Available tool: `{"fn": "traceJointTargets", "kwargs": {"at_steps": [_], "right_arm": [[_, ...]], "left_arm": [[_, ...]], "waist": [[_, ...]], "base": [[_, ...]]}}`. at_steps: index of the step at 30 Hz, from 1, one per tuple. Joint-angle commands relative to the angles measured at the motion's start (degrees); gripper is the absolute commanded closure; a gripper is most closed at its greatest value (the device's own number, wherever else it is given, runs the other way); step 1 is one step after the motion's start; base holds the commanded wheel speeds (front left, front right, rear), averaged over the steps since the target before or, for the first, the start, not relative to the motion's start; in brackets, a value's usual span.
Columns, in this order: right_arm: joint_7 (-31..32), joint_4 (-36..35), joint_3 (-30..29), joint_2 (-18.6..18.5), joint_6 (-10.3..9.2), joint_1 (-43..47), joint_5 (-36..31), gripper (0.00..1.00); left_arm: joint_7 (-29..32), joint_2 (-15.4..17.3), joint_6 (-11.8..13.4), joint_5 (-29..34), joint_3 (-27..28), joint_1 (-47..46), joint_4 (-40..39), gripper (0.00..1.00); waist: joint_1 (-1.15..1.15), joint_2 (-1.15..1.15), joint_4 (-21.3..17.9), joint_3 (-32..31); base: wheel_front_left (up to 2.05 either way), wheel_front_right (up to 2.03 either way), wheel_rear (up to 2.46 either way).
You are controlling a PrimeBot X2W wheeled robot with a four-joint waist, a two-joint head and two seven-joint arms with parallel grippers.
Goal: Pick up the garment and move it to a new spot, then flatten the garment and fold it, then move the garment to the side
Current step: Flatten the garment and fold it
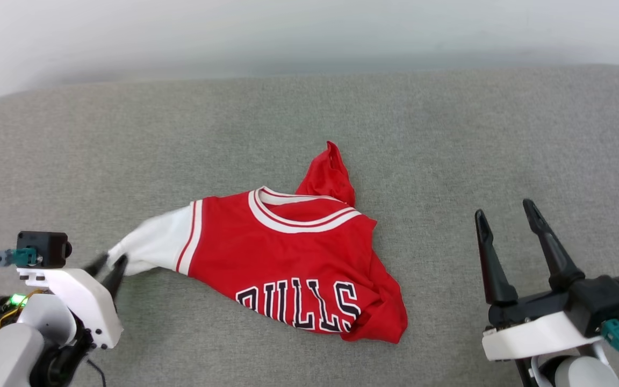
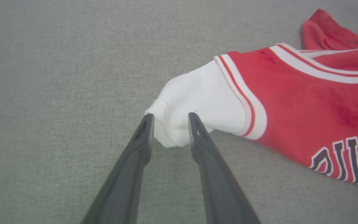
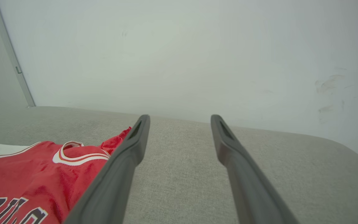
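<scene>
The garment [image 1: 288, 252], a red jersey with a striped collar and black "BULLS" lettering, lies crumpled on the grey surface, its lower right part bunched. Its white sleeve [image 1: 153, 244] stretches out to the left. My left gripper [image 1: 109, 262] is at the sleeve's end. In the left wrist view the garment [image 2: 291, 93] fills the right side, and the left gripper [image 2: 171, 115] has its jaws parted with the sleeve tip [image 2: 197, 93] lying between them. My right gripper [image 1: 503, 208] stands open and empty, well right of the jersey. The right wrist view shows the right gripper [image 3: 180, 116] over bare cloth, with the garment [image 3: 26, 165] at the lower left.
The grey fabric surface [image 1: 449, 134] spreads wide on all sides of the jersey and ends in a rounded far edge. A pale wall [image 3: 179, 46] rises right behind that edge.
</scene>
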Motion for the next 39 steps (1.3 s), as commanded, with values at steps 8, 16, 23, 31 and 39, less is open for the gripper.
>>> {"fn": "traceJointTargets", "kwargs": {"at_steps": [8, 16, 23, 31, 39], "right_arm": [[-0.1, -0.1, -0.1, 0.0, -0.04, 1.7, -1.0, 0.00], [-0.1, -0.7, -0.9, 0.0, -0.03, 2.7, -1.0, 0.00], [-0.1, -0.4, -1.5, 0.0, -0.04, 3.4, -0.4, 0.00], [13.2, 4.2, 6.7, -2.8, -0.03, -2.9, 3.6, 0.00], [43.6, 5.6, 17.2, -12.0, -0.03, -17.0, 18.3, 0.00]], "left_arm": [[-23.5, -3.3, 1.1, 11.9, 2.2, 2.6, -7.0, 0.00], [-24.2, -12.9, 4.6, 27.2, 14.6, 12.2, -23.3, 0.00], [-24.3, -21.7, 1.6, 36.2, 19.5, 20.3, -27.9, 0.00], [-24.3, -26.3, -3.3, 40.8, 22.0, 20.4, -27.3, 0.00], [-24.3, -29.8, -6.3, 42.7, 22.7, 18.7, -26.1, 0.00]], "waist": [[0.01, 0.00, 1.4, -2.7], [0.01, 0.00, 2.2, -3.1], [0.01, 0.00, 3.1, -3.7], [0.01, 0.00, 5.3, -3.4], [0.01, 0.00, 8.6, -0.7]], "base": [[0.00, 0.00, 0.00], [0.00, 0.00, 0.00], [0.00, 0.00, 0.00], [0.00, 0.00, 0.00], [0.00, 0.00, 0.00]]}}
